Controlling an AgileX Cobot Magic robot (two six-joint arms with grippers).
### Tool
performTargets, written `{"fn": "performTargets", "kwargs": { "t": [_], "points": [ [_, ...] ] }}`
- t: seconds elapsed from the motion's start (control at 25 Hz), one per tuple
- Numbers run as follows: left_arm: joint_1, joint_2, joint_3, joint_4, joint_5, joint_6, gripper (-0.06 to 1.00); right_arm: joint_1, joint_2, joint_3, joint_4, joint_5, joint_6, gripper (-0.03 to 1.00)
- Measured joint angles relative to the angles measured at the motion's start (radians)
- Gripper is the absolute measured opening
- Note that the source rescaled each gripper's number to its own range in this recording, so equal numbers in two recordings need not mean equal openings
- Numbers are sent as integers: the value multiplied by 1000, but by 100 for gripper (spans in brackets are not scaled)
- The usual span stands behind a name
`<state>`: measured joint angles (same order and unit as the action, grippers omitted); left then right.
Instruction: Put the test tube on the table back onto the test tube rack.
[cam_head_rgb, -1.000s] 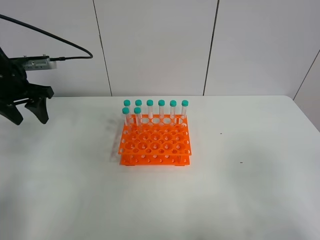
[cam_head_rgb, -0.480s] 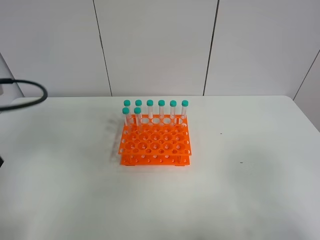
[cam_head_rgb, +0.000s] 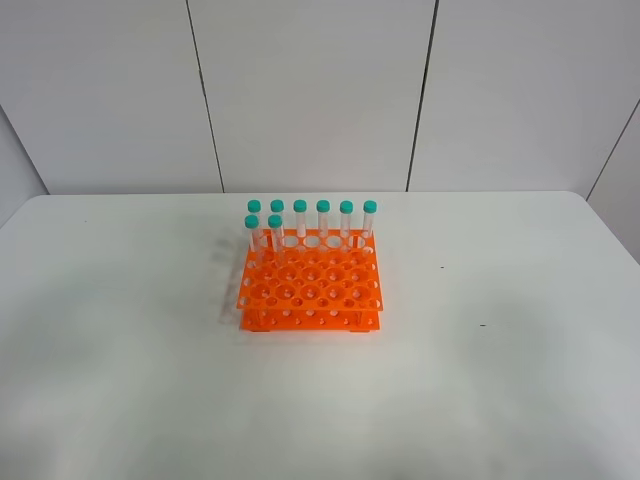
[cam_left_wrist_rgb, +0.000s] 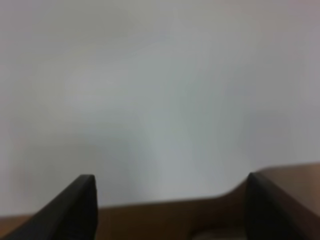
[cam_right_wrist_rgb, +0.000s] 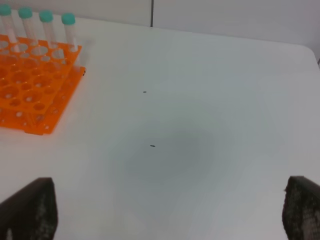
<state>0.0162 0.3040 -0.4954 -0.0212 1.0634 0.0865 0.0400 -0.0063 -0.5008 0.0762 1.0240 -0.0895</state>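
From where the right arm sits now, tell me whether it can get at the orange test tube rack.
Probably yes. In the right wrist view the jaws stand open, and only bare white table lies between them and the orange test tube rack; nothing blocks the way.

Left arm's gone from the exterior high view: a sec ago it hung at the far left edge w/ its cable looping overhead, half a sec ago only the cable loop showed, now neither. Left gripper (cam_left_wrist_rgb: 170, 210) shows just in its wrist cam, jaws spread, over a blurry pale surface, probably the table (cam_head_rgb: 520, 380) edge.
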Motion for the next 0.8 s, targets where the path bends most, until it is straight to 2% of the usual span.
{"fn": "performTargets", "kwargs": {
  "t": [0.4,0.64,0.8],
  "points": [
    [-1,-43,0,0,-5,0,86,0,0,0,1,0,0,100],
    [-78,-43,0,-1,-6,0,86,0,0,0,1,0,0,100],
    [-78,-43,0,-9,-6,0,86,0,0,0,1,0,0,100]
  ]
}}
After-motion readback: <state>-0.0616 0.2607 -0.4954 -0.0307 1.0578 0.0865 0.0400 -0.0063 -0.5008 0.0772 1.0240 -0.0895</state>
